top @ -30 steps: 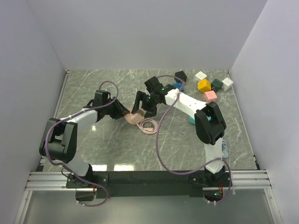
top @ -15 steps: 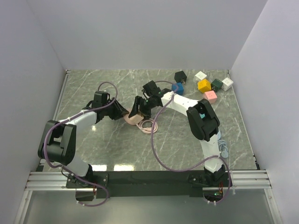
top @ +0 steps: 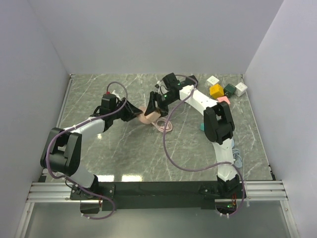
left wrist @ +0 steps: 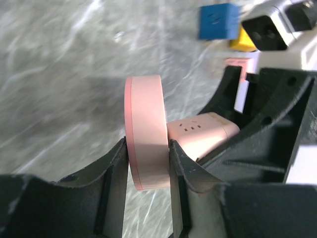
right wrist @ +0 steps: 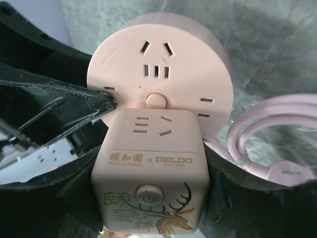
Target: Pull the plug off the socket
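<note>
Clamping the round pink socket (left wrist: pixel 145 124) by its rim with the left claw (left wrist: pixel 147 153). Narrow gap there, with the disc held on edge between the two fingers in the left wrist view. Squeezing the pink cube plug (right wrist: pixel 151 178) from both flanks with the right claw (top: pixel 153 106), roughly half closed, black pads snug against the cube's sides.

Not apart yet. Sitting flush against the lower half of the socket's face in the right wrist view, no gap showing.

Against a second ago: carried up the frame and a touch to the right in the top view, socket and plug together, from just below centre to about centre. Same pinch on the left side throughout. Swung round on the right side, wrist now further toward the top of the frame, reaching down onto the plug from the upper right as before. Tightened too, from wide open to closed on the cube.

Dragging the pink cable (right wrist: pixel 270 139) along as well, its coil still at the lower right of the socket on the grey marbled counter (top: pixel 124 144). Same spot at upper right for the yellow cube (top: pixel 216 90) and its neighbours.
</note>
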Available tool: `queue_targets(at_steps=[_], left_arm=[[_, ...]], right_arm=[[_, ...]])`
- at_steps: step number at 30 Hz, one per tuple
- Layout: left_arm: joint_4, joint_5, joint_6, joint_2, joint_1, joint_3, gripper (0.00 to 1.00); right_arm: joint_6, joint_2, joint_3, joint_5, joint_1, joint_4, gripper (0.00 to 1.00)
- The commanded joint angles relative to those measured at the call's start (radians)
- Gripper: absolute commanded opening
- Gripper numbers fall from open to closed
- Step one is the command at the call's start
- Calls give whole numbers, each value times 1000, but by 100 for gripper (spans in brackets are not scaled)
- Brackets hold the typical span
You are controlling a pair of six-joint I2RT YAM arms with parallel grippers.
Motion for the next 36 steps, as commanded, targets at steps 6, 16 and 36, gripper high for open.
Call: queue_targets(at_steps=[6, 16, 36], left_arm=[[-97, -25, 77, 31, 26, -36, 1], [-116, -20, 77, 68, 26, 69, 1], [-102, 43, 72, 24, 26, 50, 1]], right_arm=[[-57, -100, -19, 27, -126, -11, 0], [6, -264, -167, 277, 28, 60, 0], [216, -76, -8, 658, -494, 49, 14]])
